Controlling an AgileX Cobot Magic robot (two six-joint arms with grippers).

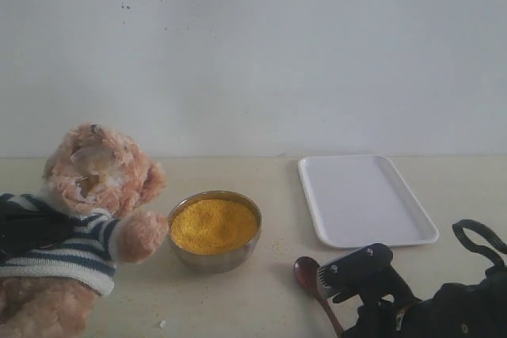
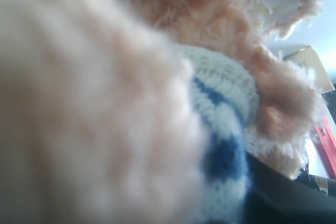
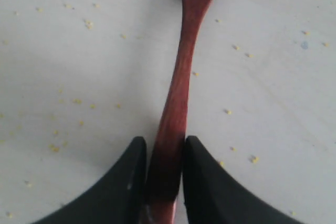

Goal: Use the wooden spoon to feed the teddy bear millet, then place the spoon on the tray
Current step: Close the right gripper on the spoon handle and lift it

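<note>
The teddy bear (image 1: 91, 231) leans at the table's left, its face turned up. My left gripper (image 1: 24, 223) shows as a black shape clamped across its striped shirt; fur and shirt (image 2: 220, 129) fill the left wrist view. The millet (image 1: 214, 225) is heaped in a metal bowl (image 1: 212, 257) beside the bear's paw. Near the front edge the wooden spoon (image 1: 306, 273) lies on the table, its bowl toward the millet. My right gripper (image 3: 161, 145) is shut on the spoon's handle (image 3: 181, 72), low over the tabletop. The white tray (image 1: 364, 199) lies behind it, bare.
Loose yellow grains (image 3: 52, 148) are scattered on the pale tabletop around the spoon. A white wall rises behind the table. My right arm's black body and cable (image 1: 475, 290) fill the front right corner.
</note>
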